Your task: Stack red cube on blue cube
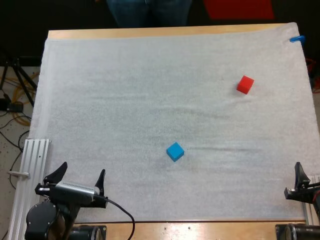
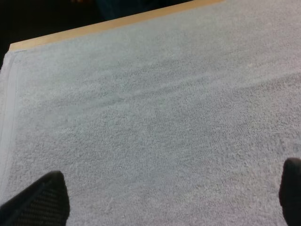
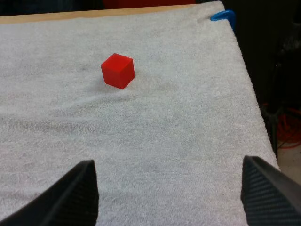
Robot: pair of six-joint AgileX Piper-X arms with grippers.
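The red cube (image 1: 245, 84) rests on the white mat at the far right. The blue cube (image 1: 175, 151) lies near the mat's middle, closer to the front. My left gripper (image 1: 80, 176) hovers at the front left corner, open, with bare mat between its fingers (image 2: 40, 200). At the front right edge my right gripper (image 1: 307, 176) is open too. In the right wrist view the red cube (image 3: 117, 70) sits well ahead of the right gripper (image 3: 169, 188), with nothing between the fingers (image 3: 70, 193). Both cubes are apart from each other and from both grippers.
The white mat (image 1: 125, 90) covers nearly the whole table. A person's legs (image 1: 150, 11) stand beyond the far edge. An aluminium rail (image 1: 31, 170) runs along the front left side. The mat's right edge (image 3: 244, 84) drops off close to the red cube.
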